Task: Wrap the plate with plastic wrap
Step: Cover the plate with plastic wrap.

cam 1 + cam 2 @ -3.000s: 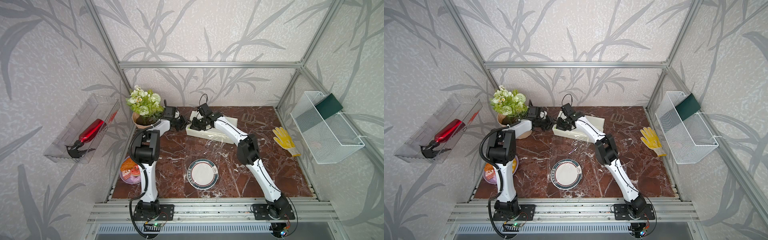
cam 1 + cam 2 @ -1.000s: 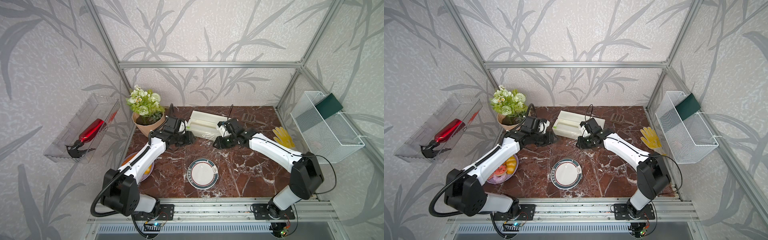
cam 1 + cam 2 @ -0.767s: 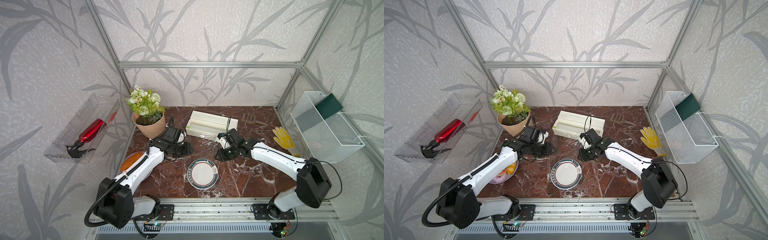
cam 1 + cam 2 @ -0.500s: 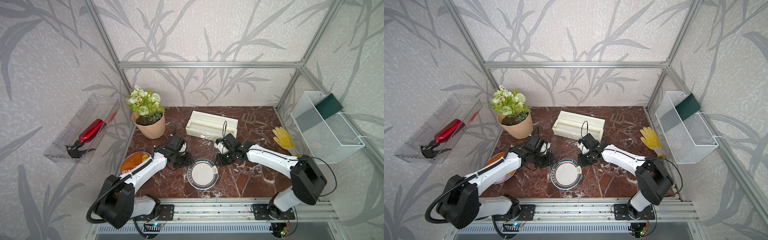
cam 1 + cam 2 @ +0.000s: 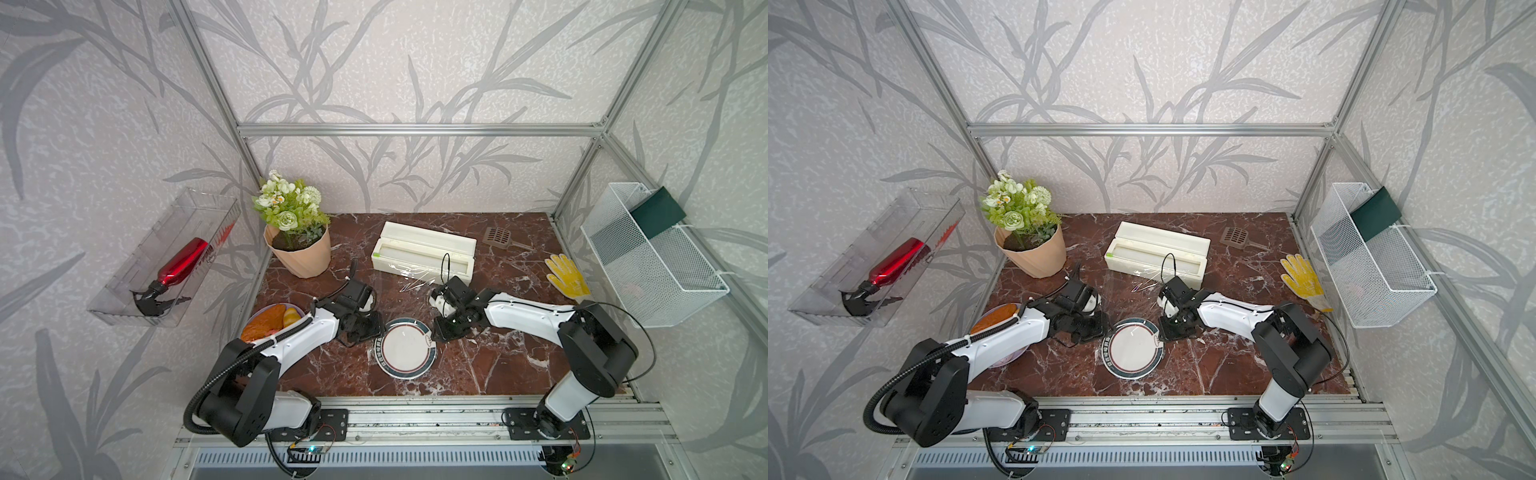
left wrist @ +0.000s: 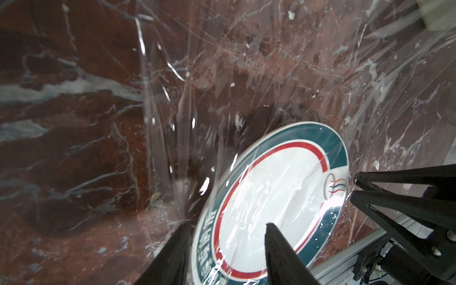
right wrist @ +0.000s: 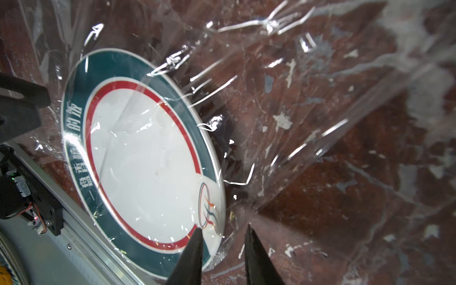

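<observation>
The plate [image 5: 405, 348] [image 5: 1133, 348] lay flat on the marble table [image 5: 478, 365], near-centre, between the two arms. The plastic wrap [image 5: 411, 286] [image 5: 1142, 286] ran from the near edge of the cream dispenser box [image 5: 424, 253] toward us. Both wrist views showed it draped over the plate [image 6: 271, 185] [image 7: 148, 153], wrinkled, with white glints [image 6: 271, 74] [image 7: 271, 98]. The left gripper [image 5: 365, 330] [image 5: 1094, 328] sat low, just beside the plate's far-left rim. In the left wrist view its jaws were spread [image 6: 227, 224], with the rim showing in the gap. Film creases gathered at one fingertip [image 6: 177, 237], but we couldn't tell if any film was pinched. The right gripper [image 5: 440, 330] [image 5: 1169, 330] sat low, just beside the far-right rim, by the cup mark. Its jaws were parted more narrowly [image 7: 223, 227]. Creases ran to a fingertip [image 7: 251, 241] there too, and again we couldn't tell about a pinch. A flower pot [image 5: 301, 253] stood far left. A purple plate with toy food [image 5: 270, 320] sat left, partly under the left arm. A yellow glove [image 5: 567, 274] lay right.
</observation>
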You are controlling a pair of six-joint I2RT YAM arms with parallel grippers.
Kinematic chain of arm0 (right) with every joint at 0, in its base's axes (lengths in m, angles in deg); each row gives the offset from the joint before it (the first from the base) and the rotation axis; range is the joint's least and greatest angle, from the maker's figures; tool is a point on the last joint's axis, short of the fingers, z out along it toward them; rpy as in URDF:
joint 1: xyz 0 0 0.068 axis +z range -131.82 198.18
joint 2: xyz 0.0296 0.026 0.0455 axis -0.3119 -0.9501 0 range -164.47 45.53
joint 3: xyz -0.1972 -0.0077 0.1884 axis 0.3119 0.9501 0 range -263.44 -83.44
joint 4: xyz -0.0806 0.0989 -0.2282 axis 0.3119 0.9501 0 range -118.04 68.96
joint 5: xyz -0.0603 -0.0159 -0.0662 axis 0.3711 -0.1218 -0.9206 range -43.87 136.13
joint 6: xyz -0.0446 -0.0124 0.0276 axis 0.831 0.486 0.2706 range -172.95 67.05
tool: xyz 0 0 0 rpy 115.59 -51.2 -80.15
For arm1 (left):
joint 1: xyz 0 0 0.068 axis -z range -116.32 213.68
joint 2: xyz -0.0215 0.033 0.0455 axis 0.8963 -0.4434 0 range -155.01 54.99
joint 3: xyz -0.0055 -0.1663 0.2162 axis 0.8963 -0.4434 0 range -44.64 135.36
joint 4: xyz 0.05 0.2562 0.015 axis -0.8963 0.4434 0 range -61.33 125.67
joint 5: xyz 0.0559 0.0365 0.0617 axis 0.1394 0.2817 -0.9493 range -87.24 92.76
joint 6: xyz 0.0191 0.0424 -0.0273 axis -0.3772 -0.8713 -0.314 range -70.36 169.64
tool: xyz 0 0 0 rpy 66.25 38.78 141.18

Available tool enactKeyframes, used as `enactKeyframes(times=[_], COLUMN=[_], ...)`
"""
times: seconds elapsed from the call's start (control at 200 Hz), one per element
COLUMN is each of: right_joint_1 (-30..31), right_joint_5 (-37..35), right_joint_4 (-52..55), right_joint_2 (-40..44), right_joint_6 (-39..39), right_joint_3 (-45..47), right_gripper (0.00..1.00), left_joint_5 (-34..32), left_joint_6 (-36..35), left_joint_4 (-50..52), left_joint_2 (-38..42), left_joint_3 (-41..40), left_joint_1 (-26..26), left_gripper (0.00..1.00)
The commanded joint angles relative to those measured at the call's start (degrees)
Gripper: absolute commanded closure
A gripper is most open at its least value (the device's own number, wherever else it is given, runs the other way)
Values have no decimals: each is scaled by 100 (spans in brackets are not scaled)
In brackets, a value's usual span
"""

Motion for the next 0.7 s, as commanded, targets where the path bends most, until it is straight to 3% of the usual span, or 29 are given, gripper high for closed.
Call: enactKeyframes(times=[0.0, 0.19, 0.405, 0.695], right_joint_1=[21, 21, 34, 223], right_joint_5=[67, 75, -473, -366], right_joint_4=[-121, -119, 519, 707], right_joint_2=[-84, -145, 330, 277], right_joint_6=[59, 73, 292, 325], right_joint_3=[79, 68, -164, -501], right_gripper=[69, 70, 67, 66], left_joint_5=[-161, -176, -283, -255], left_joint_6=[112, 227, 197, 219], left_joint_4=[-92, -242, -96, -190], left_joint_2=[-29, -94, 43, -43], left_joint_3=[-108, -298, -211, -272], left_joint_1=[39, 94, 99, 107], left_gripper=[51, 51, 51, 51])
